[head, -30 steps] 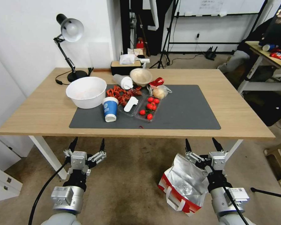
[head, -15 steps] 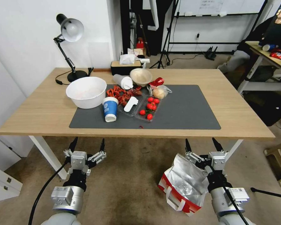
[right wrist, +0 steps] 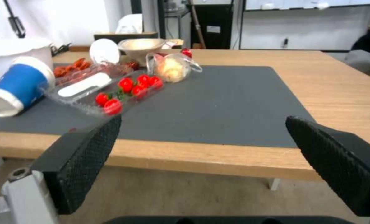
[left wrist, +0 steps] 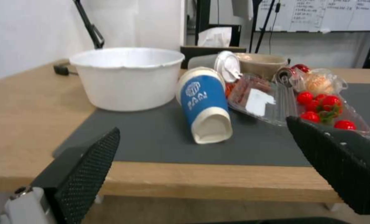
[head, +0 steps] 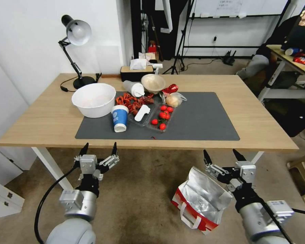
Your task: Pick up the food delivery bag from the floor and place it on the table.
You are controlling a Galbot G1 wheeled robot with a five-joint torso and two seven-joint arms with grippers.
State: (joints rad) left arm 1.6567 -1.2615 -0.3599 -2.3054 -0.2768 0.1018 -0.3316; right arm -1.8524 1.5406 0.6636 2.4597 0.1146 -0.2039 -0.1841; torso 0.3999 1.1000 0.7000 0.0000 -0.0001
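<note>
Meanwhile, both arms have shifted: left hand (head: 99, 150) has risen toward the light-wood tabletop (head: 267, 125) edge; right hand (head: 220, 158) has swung rightward, off the bag's mouth. Both hands released, fingers spread, holding nothing. Large white paper food delivery bag (head: 200, 200) with red base and foil lining sits on the brownish carpet floor (head: 139, 200), just beside the right hand. Judgement: grasp not yet begun.

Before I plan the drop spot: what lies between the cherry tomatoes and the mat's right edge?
Bare mat right of the tomatoes; head and right wrist views show it.
</note>
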